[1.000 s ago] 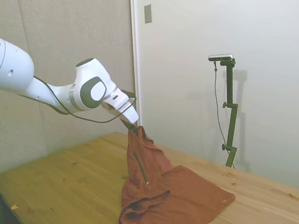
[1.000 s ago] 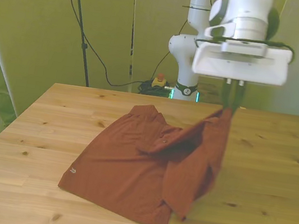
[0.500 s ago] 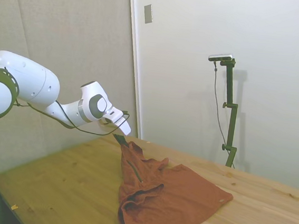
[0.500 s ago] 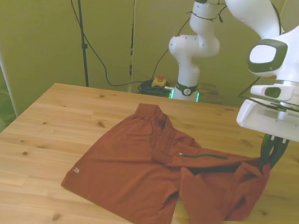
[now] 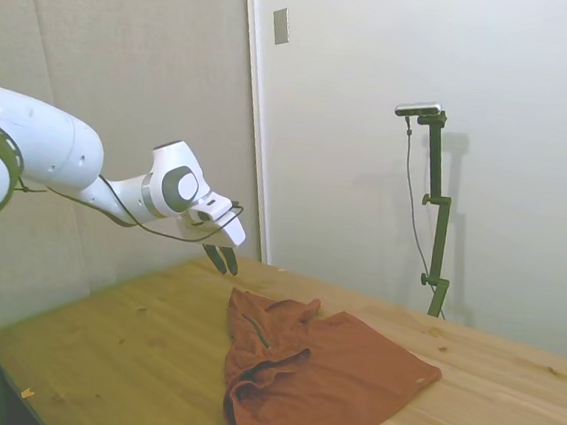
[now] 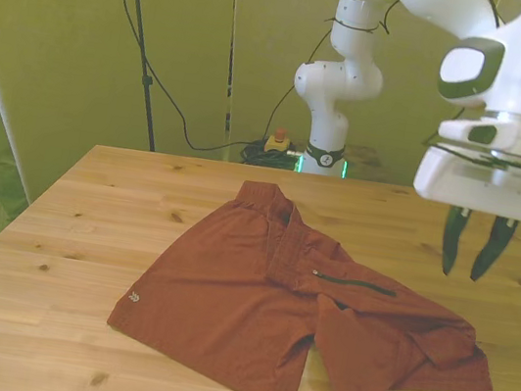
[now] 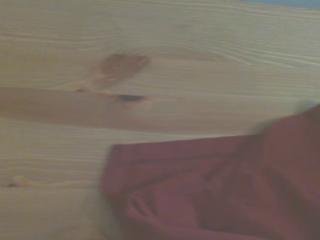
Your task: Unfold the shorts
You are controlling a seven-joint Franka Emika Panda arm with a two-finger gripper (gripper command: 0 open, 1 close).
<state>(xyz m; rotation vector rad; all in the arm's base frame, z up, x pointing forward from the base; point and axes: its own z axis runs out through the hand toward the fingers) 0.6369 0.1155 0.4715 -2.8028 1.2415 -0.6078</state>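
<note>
Rust-orange shorts lie on the tabletop, mostly spread, one leg rumpled toward the front view's right. The gripper hovers above that leg, jaws spread and empty. Best next: pinch the bunched hem, seemingly doubled under, and draw it outward low.

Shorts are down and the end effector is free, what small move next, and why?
Probably lower the open end effector onto the rumpled leg of the shorts at the front view's right. That leg lies creased and folded over itself on the table, while the other leg lies flat.
</note>
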